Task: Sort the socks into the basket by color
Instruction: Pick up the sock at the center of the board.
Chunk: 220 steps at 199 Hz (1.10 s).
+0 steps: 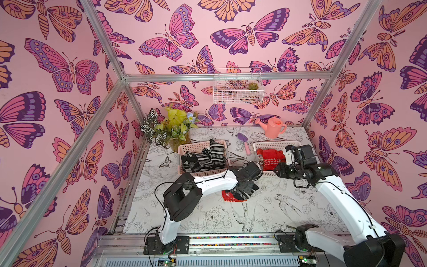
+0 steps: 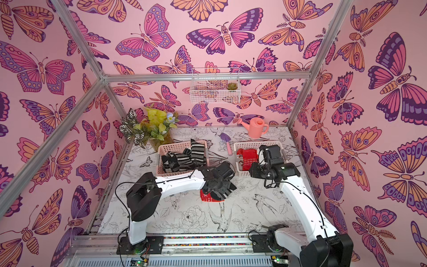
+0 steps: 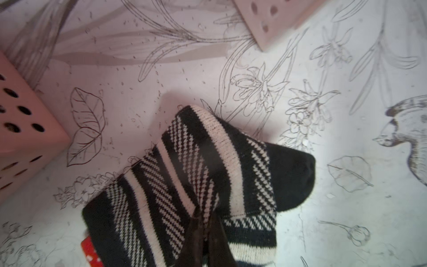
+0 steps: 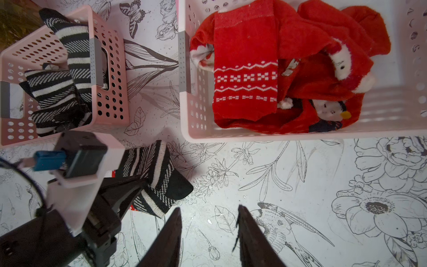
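One b/w striped sock (image 3: 208,173) is seen bunched on the table (image 3: 346,208), toe black, laid over a red sock (image 1: 227,196) w/ white marks (only an edge of it is shown). Other b/w socks (image 1: 203,159) are piled in the left pink basket (image 1: 191,145), one hung over its rim. Red socks (image 4: 245,69), some w/ Santa-like figures, are heaped in the right pink basket (image 4: 196,111).
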Available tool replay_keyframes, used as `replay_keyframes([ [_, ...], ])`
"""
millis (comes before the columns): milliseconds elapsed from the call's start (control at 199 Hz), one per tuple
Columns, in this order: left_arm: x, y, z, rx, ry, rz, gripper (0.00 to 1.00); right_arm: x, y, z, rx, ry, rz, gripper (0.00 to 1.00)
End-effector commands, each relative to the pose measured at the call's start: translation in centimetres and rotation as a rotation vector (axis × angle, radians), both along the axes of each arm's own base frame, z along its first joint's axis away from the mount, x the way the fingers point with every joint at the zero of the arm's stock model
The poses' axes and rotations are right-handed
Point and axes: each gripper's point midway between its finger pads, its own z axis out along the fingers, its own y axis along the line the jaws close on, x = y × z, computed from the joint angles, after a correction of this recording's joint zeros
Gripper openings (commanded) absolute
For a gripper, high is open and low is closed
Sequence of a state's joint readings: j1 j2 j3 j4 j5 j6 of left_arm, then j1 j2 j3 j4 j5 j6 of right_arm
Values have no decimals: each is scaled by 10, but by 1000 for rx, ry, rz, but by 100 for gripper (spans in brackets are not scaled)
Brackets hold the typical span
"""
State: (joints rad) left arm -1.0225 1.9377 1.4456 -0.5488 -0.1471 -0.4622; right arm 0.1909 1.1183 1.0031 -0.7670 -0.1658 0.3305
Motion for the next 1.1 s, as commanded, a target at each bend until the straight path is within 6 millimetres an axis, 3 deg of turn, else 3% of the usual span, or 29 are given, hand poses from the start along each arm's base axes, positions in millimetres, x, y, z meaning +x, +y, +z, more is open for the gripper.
replay_keyframes([
  [0, -2, 4, 24, -38, -45, 16, 6, 2, 1, 12, 9, -33, 14, 42],
  [436, -4, 18, 78, -134, -138, 41, 7, 3, 4, 12, 25, -28, 23, 42],
  [672, -1, 32, 100, -148, -202, 58, 7, 1, 16, 9, 70, -9, 82, 43],
  [1098, 17, 85, 130, -122, -270, 122, 7, 0, 23, 5, 102, 6, 107, 43],
])
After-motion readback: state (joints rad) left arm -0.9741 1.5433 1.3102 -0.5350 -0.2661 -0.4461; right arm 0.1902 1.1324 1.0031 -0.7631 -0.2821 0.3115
